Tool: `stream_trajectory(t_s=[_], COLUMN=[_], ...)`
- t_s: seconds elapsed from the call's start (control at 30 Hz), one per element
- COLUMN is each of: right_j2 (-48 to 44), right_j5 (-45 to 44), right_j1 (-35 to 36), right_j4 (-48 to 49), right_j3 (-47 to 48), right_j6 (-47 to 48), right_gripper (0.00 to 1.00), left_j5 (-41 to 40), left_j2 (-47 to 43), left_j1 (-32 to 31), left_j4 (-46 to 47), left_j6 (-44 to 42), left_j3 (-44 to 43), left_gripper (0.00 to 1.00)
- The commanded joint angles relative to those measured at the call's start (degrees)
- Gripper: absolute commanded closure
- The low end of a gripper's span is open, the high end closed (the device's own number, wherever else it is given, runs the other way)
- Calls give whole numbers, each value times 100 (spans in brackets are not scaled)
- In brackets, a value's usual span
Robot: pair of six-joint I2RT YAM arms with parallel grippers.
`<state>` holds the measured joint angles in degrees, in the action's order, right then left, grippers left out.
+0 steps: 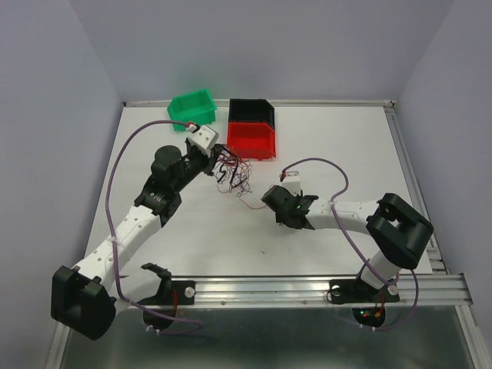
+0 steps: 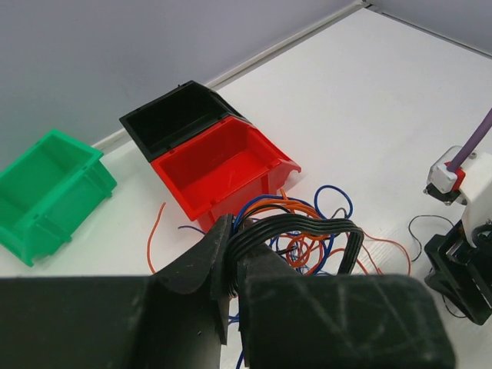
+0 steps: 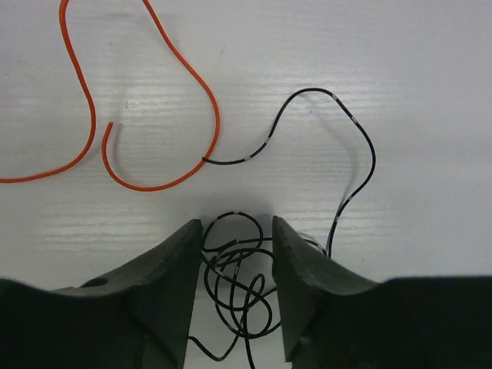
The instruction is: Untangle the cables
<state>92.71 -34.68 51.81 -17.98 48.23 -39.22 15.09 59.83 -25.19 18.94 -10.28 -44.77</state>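
Observation:
The cables (image 1: 233,174) are a tangle of thin red, black, blue and orange wires lying in front of the red bin. My left gripper (image 1: 218,158) is at the tangle's left edge. In the left wrist view it (image 2: 231,257) is shut on a flat band of black wires (image 2: 307,228) that arches over the blue and orange loops (image 2: 319,250). My right gripper (image 1: 281,209) is to the right of the tangle, low over the table. In the right wrist view it (image 3: 237,231) is open, with its fingers on either side of a small coil of black wire (image 3: 240,278). An orange wire (image 3: 216,115) lies just beyond.
A red bin (image 1: 252,140) and a black bin (image 1: 251,111) stand just behind the tangle, with a green bin (image 1: 192,108) to their left. Purple-grey arm cables (image 1: 123,157) loop over both arms. The table's raised edge (image 1: 400,146) runs along the right.

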Motion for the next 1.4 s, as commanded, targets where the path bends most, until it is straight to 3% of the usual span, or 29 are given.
stream_trajectory(t_s=[0.0,0.07,0.1,0.23,0.4,0.57,0.83,0.97,1.2,1.37], right_j2=[-68,-304,-367,-429,-69,572,1951,2778,3701,3808], right_j5=[13,-39,-118,-460,-900,-672,1330,1813,2316,2527], right_j1=[-40,-40,-48,-40,-101,-548,-1463,-1700,-1903,-1894], right_j4=[-496,-479,-479,-461,-304,277,875,875,1103,1419], right_j3=[284,284,319,1011,2804,3903,5694,6539,7262,6938], right_j6=[-358,-349,-297,317,1213,1733,2173,2059,1901,1629], right_gripper=[74,96,99,99,99,99,99,100,100,99], left_j5=[-77,-77,-59,-50,-120,-953,-2553,-2520,-2353,-2344], left_j2=[-51,-42,-42,-33,46,-33,-481,-420,-165,-121], left_j1=[-30,-21,-30,-21,-30,-21,5,40,49,58], left_j4=[260,268,268,251,76,-57,-180,-233,-268,-268], left_j6=[-70,-62,-61,-70,-175,-246,-220,-228,-246,-272], left_j3=[-313,-313,-313,-321,-400,-330,-146,-198,-242,-260], left_gripper=[85,85,85,85,85,86,88,87,87,87])
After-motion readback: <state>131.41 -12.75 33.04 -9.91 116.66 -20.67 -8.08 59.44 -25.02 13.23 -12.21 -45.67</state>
